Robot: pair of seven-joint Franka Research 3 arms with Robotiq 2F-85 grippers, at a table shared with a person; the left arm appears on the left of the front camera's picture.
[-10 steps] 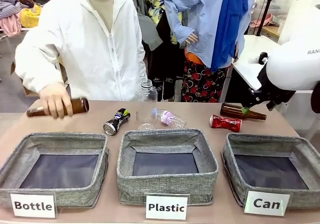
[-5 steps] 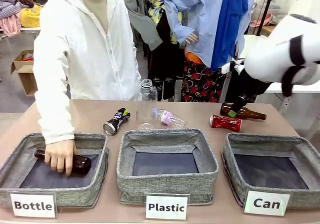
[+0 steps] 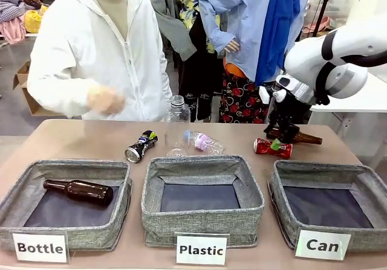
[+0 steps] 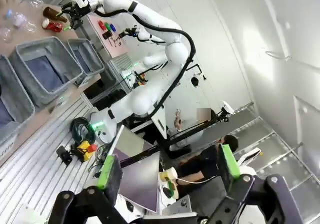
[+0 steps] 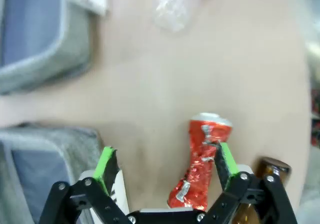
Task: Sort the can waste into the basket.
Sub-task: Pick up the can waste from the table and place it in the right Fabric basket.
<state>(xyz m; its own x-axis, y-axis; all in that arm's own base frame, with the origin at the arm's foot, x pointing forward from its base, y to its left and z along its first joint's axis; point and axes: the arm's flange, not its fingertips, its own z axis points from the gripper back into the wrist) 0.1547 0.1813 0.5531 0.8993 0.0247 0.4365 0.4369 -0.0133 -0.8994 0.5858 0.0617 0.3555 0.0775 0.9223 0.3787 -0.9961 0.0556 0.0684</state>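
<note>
right end effector (image 5: 165,156) is spread wide right over the crushed red can (image 5: 202,156) on the table (image 5: 225,58), looks lined up to grab it for the nearby Can basket (image 3: 320,168).

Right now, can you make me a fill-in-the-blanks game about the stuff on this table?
1. One brown bottle lies inside the basket labelled ____.
2. The open right gripper hangs over the crushed can, whose colour is ____.
3. The middle basket has a label that says ____.
Missing words: Bottle, red, Plastic.
</note>
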